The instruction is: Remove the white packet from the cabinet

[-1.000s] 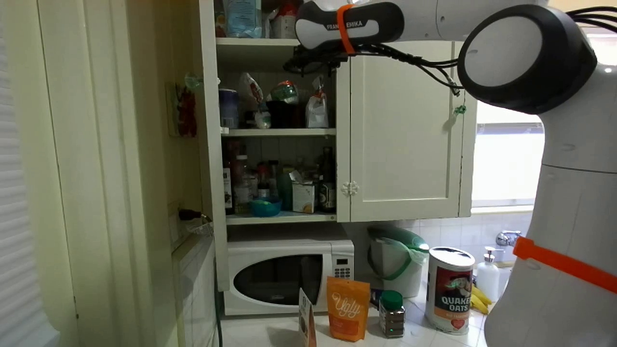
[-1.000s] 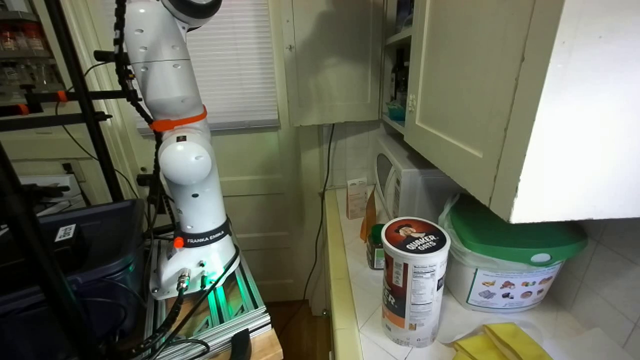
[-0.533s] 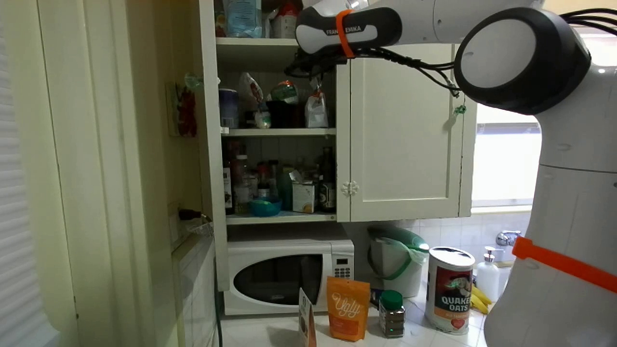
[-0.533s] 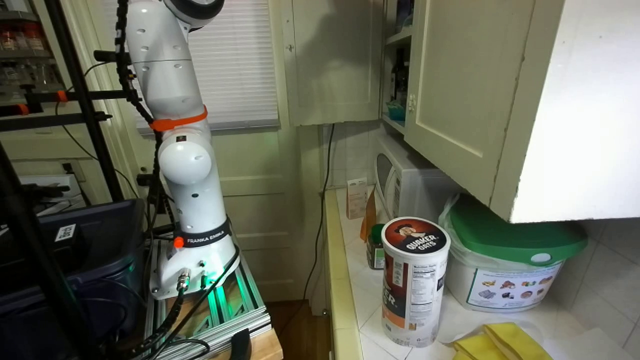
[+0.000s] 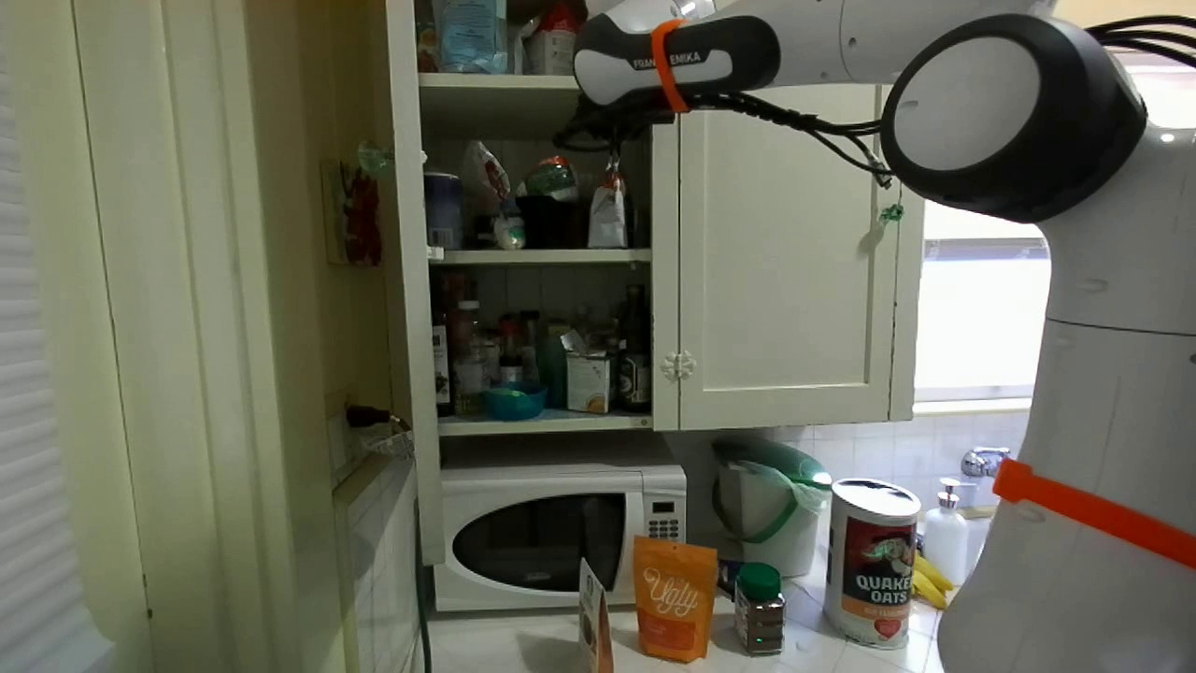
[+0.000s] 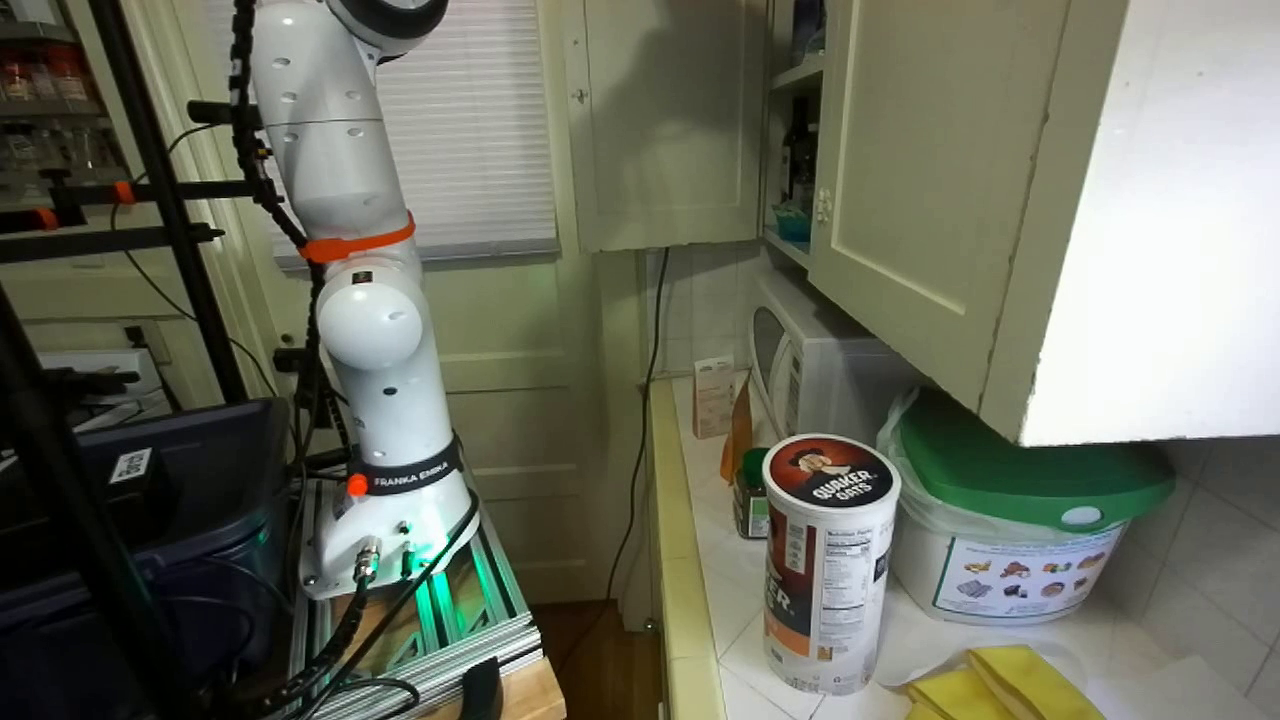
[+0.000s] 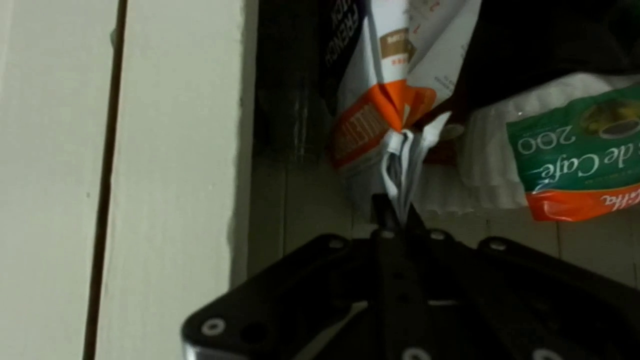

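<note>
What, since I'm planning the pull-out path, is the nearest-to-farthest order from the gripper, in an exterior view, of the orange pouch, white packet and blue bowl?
1. White packet: pinched at its top by the gripper.
2. Blue bowl: on the lower shelf.
3. Orange pouch: farthest, down on the counter.

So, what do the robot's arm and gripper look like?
The arm is white with rounded segments, a black joint housing and orange bands. Black cables run along it, and a black base collar reads FRANKA EMIKA in pale letters. The gripper is black, with angular linkages and pale round fasteners.
</note>
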`<state>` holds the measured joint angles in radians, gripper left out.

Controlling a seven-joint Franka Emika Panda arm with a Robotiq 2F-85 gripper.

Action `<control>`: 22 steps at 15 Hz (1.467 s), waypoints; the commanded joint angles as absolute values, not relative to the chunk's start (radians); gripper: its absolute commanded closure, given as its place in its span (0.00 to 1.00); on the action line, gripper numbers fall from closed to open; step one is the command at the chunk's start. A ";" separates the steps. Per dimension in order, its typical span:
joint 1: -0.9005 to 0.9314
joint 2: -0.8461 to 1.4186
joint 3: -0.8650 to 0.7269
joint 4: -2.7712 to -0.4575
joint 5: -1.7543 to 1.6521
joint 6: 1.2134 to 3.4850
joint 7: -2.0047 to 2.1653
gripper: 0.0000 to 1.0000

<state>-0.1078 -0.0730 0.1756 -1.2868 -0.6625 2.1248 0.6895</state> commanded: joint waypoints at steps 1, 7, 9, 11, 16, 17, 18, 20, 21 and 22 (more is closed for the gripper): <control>-0.094 -0.102 0.199 -1.267 -0.668 2.010 0.703 0.99; -0.072 -0.173 0.246 -1.242 -0.624 1.855 0.684 0.99; -0.056 -0.204 0.243 -1.253 -0.548 1.834 0.640 0.99; -0.037 -0.241 0.219 -1.285 -0.456 1.872 0.553 0.99; -0.007 -0.325 0.153 -1.377 -0.255 1.928 0.388 0.99; -0.007 -0.348 0.139 -1.426 -0.242 1.992 0.379 0.99; -0.001 -0.366 0.121 -1.471 -0.213 2.025 0.360 0.99; 0.006 -0.396 0.091 -1.560 -0.156 2.054 0.362 0.99; 0.008 -0.410 0.079 -1.609 -0.135 2.068 0.357 0.99; 0.021 -0.421 0.058 -1.655 -0.086 2.071 0.336 0.99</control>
